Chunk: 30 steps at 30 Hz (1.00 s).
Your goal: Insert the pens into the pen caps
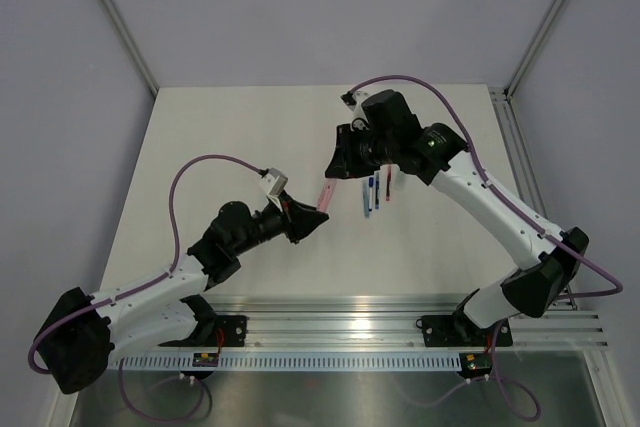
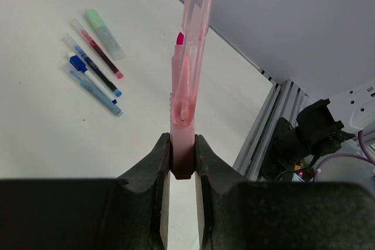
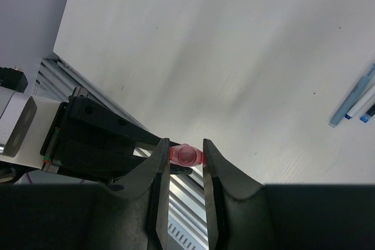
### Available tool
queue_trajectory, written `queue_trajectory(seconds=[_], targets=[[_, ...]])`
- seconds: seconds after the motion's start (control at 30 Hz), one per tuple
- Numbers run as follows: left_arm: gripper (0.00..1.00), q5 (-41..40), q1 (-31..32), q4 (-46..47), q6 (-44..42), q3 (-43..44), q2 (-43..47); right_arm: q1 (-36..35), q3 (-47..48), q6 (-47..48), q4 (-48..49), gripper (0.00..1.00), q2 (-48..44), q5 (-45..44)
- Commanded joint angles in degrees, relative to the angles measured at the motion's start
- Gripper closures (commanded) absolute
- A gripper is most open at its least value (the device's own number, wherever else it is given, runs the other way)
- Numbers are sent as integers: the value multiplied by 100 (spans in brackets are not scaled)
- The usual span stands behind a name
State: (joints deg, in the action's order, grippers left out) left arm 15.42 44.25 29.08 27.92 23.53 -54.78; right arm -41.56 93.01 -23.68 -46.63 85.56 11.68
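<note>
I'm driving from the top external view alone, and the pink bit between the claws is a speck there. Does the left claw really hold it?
Observer: Yes. The left wrist view shows the left claw clamped on the bottom end of the lower pink piece.
Operator: And the right claw?
Observer: Its own view shows the right claw pinching the round end of the upper pink piece between both fingers.
Operator: Is another cap lying loose anywhere?
Observer: No, but a mint green pen lies beside the red pen, touching neither claw.
</note>
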Motion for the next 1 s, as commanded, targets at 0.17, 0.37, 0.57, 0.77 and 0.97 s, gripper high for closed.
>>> queue_trajectory(seconds=[0.17, 0.37, 0.57, 0.77, 0.97], targets=[[100, -179, 31, 607, -138, 20, 266, 16, 86, 268, -312, 100, 365, 633], [100, -285, 22, 634, -42, -41, 337, 16, -343, 118, 39, 100, 251, 765], [100, -408, 22, 634, 20, -85, 425, -45, -1320, -251, 883, 100, -153, 853], [100, -452, 22, 643, 46, -103, 434, -203, -2023, -462, 1288, 100, -373, 774], [100, -426, 22, 695, 99, -129, 469, -510, -2331, -550, 1393, 100, -382, 537]])
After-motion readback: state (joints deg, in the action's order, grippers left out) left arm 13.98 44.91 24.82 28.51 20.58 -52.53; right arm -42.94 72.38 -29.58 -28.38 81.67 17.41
